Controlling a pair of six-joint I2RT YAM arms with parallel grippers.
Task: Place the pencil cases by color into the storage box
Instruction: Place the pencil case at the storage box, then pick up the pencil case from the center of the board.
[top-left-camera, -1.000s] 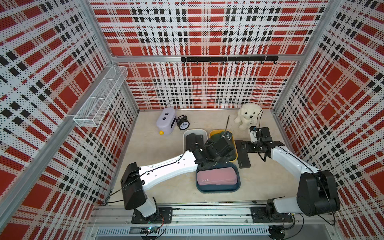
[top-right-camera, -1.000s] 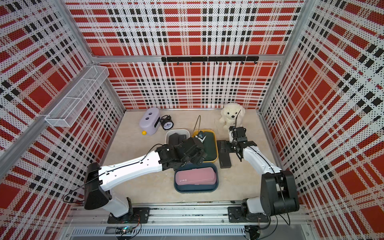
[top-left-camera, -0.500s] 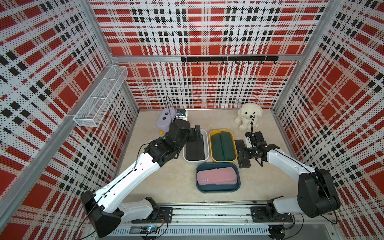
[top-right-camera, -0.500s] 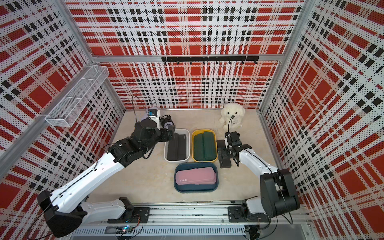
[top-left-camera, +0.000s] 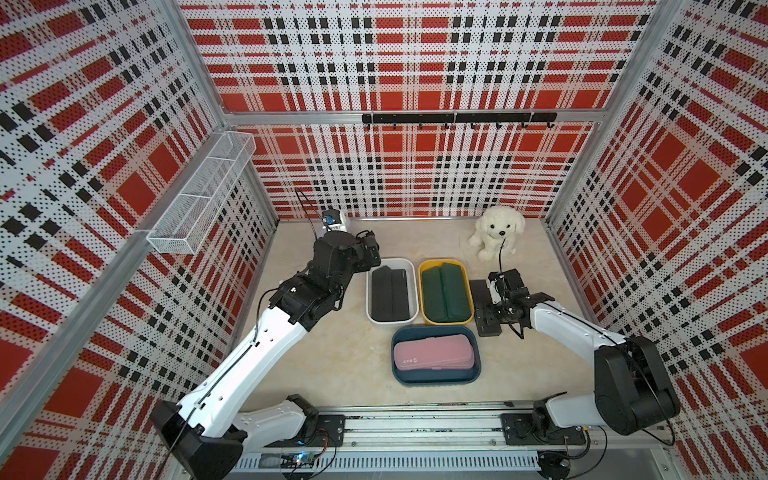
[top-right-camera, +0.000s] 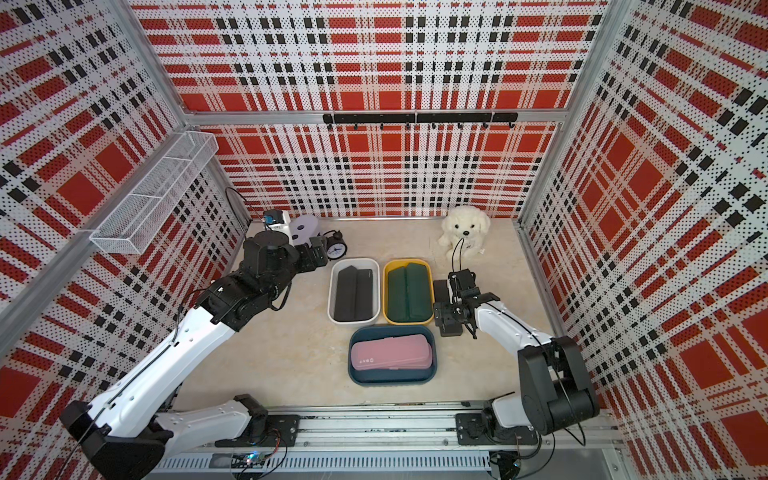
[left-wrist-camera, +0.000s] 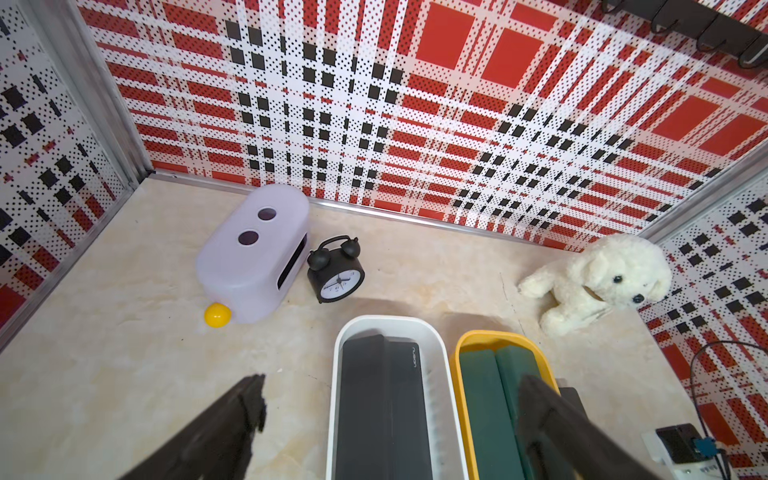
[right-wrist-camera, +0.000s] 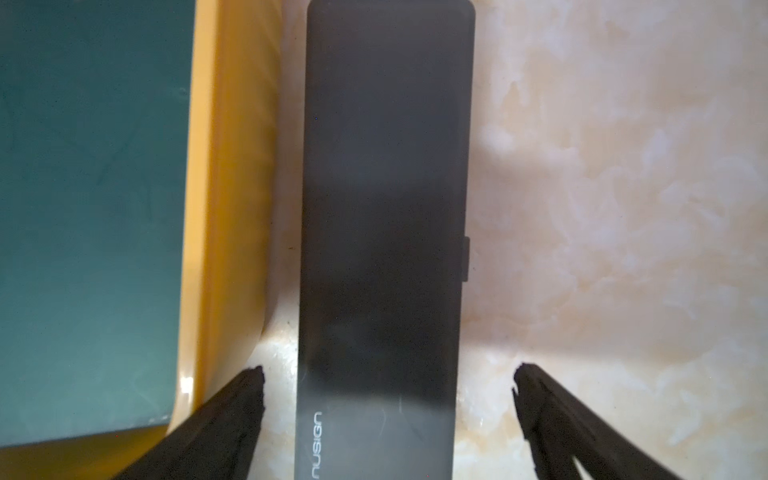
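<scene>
Your right pincer (right-wrist-camera: 388, 374) is wide open and holds nothing. It hangs low over one end of the loose black pencil case (right-wrist-camera: 382, 208), one side on each flank, not touching it. In both top views that case lies flat on the table (top-left-camera: 332, 353), right of the middle and just right of the yellow bin (top-left-camera: 440, 262). The bin's wall is very close, so one finger (right-wrist-camera: 232, 415) sits in the thin gap between bin and case.

A white toy dog (top-left-camera: 494, 232) sits behind the case, near the back wall. A lilac box (left-wrist-camera: 253, 253), a black clock (left-wrist-camera: 336, 270) and a small yellow ball (left-wrist-camera: 217, 314) stand together, well apart from the case.

Your right arm (top-left-camera: 569, 328) reaches in from the lower right and bends down at the wrist. Your left arm (top-left-camera: 266, 345) stretches up from the lower left. Your left pincer (left-wrist-camera: 390, 382) is wide open too, empty, raised beside the white bin (top-left-camera: 370, 291).

You have three bins. The white one holds two black cases (top-left-camera: 390, 297). The yellow one holds two green cases (top-left-camera: 444, 293). The blue bin (top-left-camera: 434, 380) holds what looks like two pink cases (top-left-camera: 432, 357), one on top of the other. One case is out on the table.
</scene>
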